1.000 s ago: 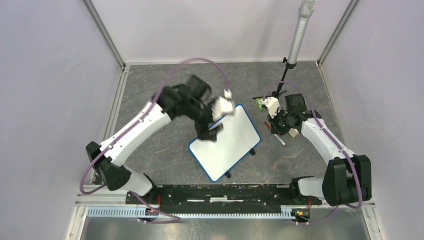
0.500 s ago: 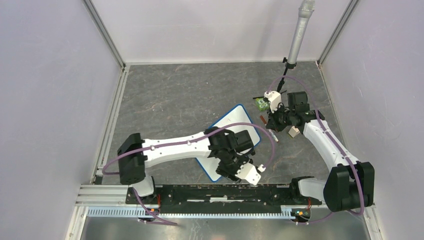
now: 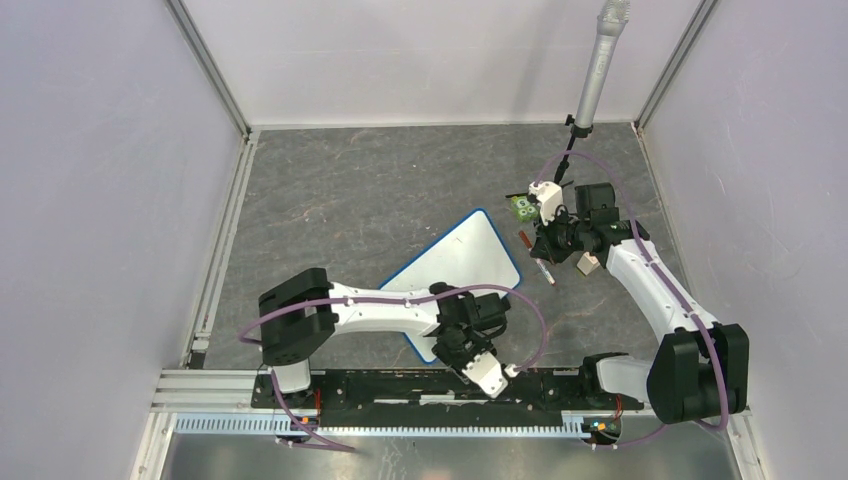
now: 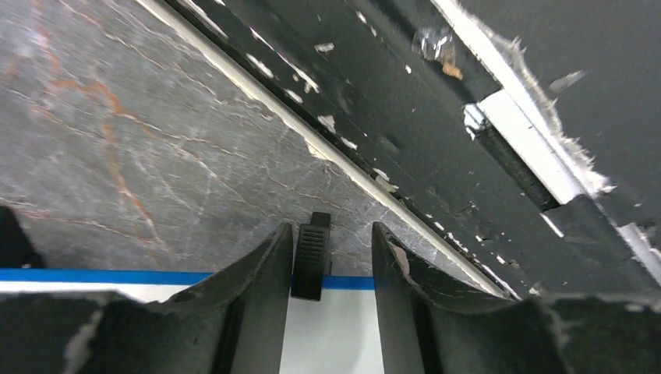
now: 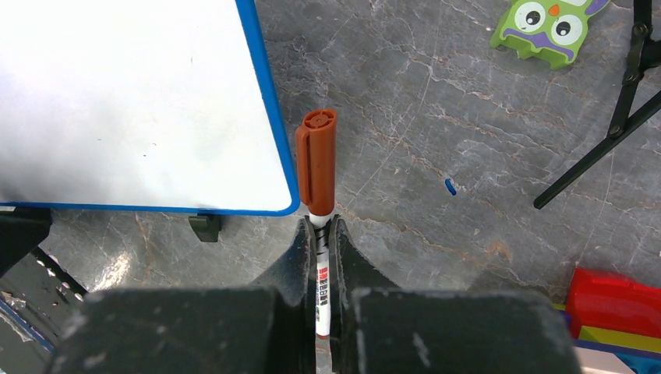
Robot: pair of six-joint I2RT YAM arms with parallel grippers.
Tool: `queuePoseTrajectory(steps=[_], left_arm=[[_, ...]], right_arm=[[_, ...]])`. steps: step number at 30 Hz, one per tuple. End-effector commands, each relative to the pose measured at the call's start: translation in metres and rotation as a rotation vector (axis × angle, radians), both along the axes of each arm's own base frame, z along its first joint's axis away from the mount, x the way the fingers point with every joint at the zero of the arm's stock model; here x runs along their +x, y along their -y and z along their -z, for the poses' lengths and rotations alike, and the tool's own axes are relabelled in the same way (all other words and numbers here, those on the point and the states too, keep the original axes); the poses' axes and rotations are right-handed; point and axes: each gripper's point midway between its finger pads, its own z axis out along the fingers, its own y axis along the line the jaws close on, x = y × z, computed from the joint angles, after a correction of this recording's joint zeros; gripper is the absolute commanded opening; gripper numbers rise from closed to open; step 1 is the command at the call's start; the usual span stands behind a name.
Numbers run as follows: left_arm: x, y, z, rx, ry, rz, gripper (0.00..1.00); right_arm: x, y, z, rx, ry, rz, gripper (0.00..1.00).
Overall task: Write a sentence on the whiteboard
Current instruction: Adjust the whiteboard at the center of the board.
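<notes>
Passage: bare tabletop [image 3: 330, 200] left of and beyond the whiteboard [image 3: 462, 255]; I log that as open; near edge: black base rail [image 3: 400, 385] just beside the board's near corner; my left arm [image 3: 380, 308] lies across that gap; left pincer [image 4: 327, 234], fingers parted, straddles a board foot [image 4: 311, 261]; right: owl toy [image 3: 521, 207], stand legs [image 5: 630, 74], red block [image 5: 616, 300] crowd the right pincer [image 5: 319, 230], clamped on the marker [image 5: 317, 167] just beside the frame.

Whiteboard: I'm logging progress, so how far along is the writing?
Done: the right gripper grips the marker. In hand: the open left gripper straddles a black foot of the whiteboard. To do: the cap is on and the visible face is blank, so the whole sentence.
</notes>
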Motion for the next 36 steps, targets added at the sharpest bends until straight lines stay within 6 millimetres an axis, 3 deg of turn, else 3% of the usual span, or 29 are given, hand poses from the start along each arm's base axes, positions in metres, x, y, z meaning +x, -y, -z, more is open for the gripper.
queuePoseTrajectory(steps=[1,12,21,25,26,30,31,32,36], left_arm=[[0.015,0.008,0.016,-0.042,0.105,0.084,0.47],[0.023,-0.032,0.032,0.084,0.157,0.193,0.21],[0.032,-0.063,0.028,0.165,0.147,0.308,0.21],[0.037,-0.061,0.019,0.187,0.165,0.336,0.23],[0.038,-0.060,0.017,0.190,0.169,0.335,0.28],[0.047,-0.049,0.007,0.182,0.207,0.258,0.64],[0.047,-0.045,0.001,0.160,0.209,0.234,0.86],[0.045,-0.040,-0.006,0.135,0.204,0.212,0.98],[0.035,-0.021,-0.033,0.061,0.177,0.133,1.00]], right_arm=[[0.008,-0.005,-0.015,0.021,0.051,-0.019,0.00],[0.006,-0.005,-0.010,0.016,0.036,-0.030,0.00],[0.005,-0.005,-0.010,0.016,0.032,-0.034,0.00],[0.006,-0.006,-0.011,0.020,0.030,-0.035,0.00],[0.006,-0.006,-0.012,0.020,0.032,-0.035,0.00],[0.011,-0.005,-0.026,0.012,0.067,-0.037,0.00],[0.014,-0.004,-0.031,0.004,0.080,-0.032,0.00],[0.016,-0.003,-0.036,-0.001,0.095,-0.030,0.00],[0.026,-0.002,-0.060,-0.002,0.147,-0.016,0.00]])
